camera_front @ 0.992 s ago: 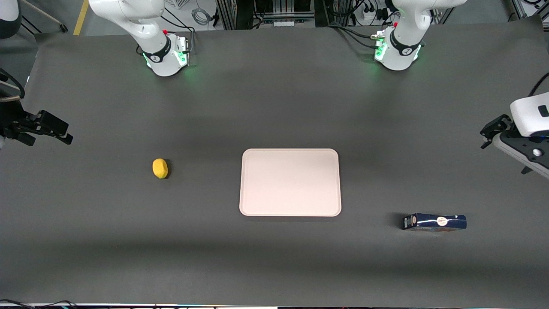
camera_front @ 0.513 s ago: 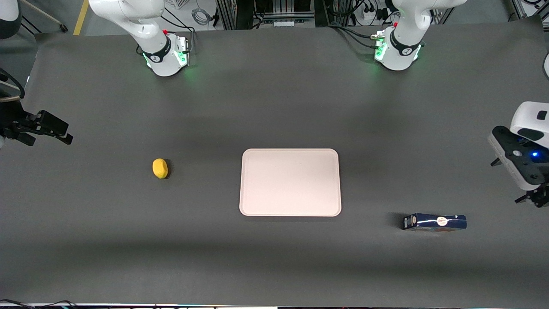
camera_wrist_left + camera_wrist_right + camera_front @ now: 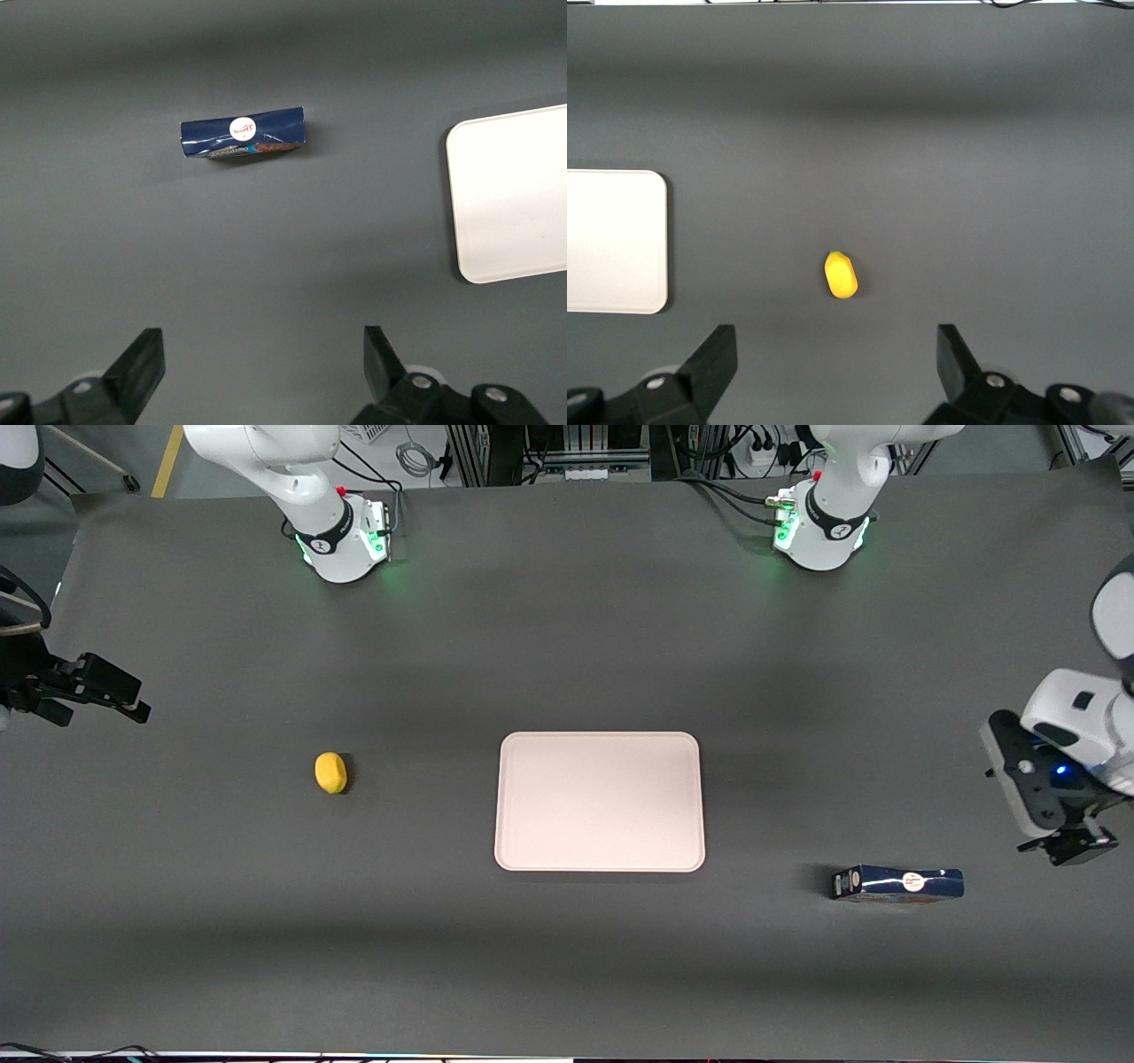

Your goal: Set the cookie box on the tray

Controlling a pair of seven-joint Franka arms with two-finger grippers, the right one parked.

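Observation:
The cookie box [image 3: 897, 884] is a slim navy carton lying flat on the dark table, toward the working arm's end and slightly nearer the front camera than the tray [image 3: 600, 802]. That tray is pale pink-white, has rounded corners and carries nothing. My left gripper [image 3: 1067, 843] hangs above the table at the working arm's end, a little farther from the front camera than the box and apart from it. In the left wrist view the gripper [image 3: 263, 341] is open with only bare table between its fingers, and the cookie box [image 3: 243, 134] and a corner of the tray [image 3: 514, 195] both show.
A small yellow lemon-like lump [image 3: 330, 771] lies on the table toward the parked arm's end, level with the tray. The two arm bases [image 3: 819, 531] stand at the table edge farthest from the front camera.
My left arm has swung in from the table's end, coming nearer the front camera and closer to the cookie box. Box, tray and yellow lump have not moved.

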